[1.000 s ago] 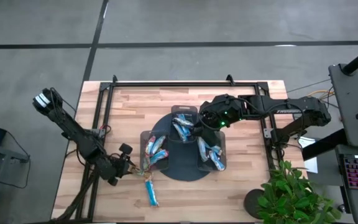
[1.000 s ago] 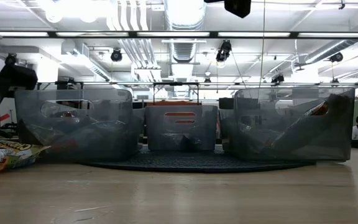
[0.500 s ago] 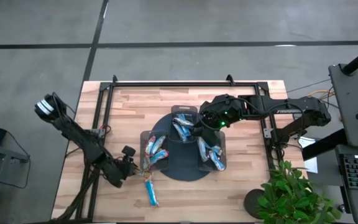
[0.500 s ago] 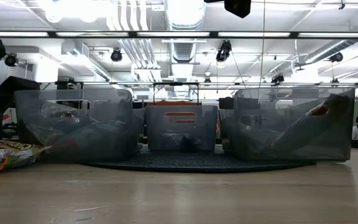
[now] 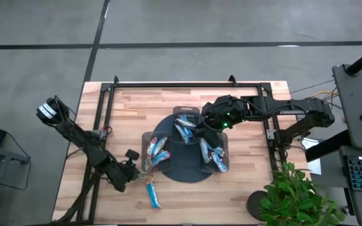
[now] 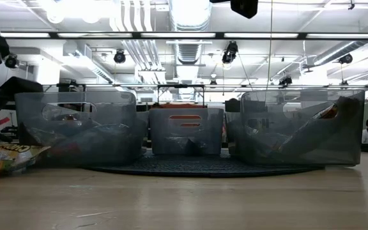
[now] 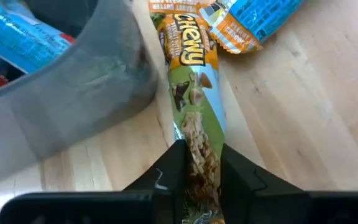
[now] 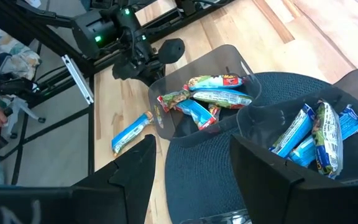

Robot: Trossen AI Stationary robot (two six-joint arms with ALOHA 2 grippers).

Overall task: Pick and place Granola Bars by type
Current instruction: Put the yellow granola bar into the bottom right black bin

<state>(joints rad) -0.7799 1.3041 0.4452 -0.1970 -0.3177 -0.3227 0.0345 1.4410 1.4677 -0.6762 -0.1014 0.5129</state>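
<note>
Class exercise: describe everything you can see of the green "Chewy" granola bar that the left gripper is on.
The green Chewy granola bar is a flat bar in a shiny wrapper with an orange band bearing the word "Chewy" and a picture of oats and nuts. It lies on the wooden table beside the wall of a clear bin. Its far end meets a blue-wrapped bar. The left gripper has its two dark fingers closed on the near end.

Light: bright, even, from ceiling lamps [image 6: 75,7] above the bins [image 6: 75,128]
Glare: lamps blown white
Shadows: soft, faint under the bins
Blur: bar [image 7: 197,124] nearest the left wrist camera not smeared
</note>
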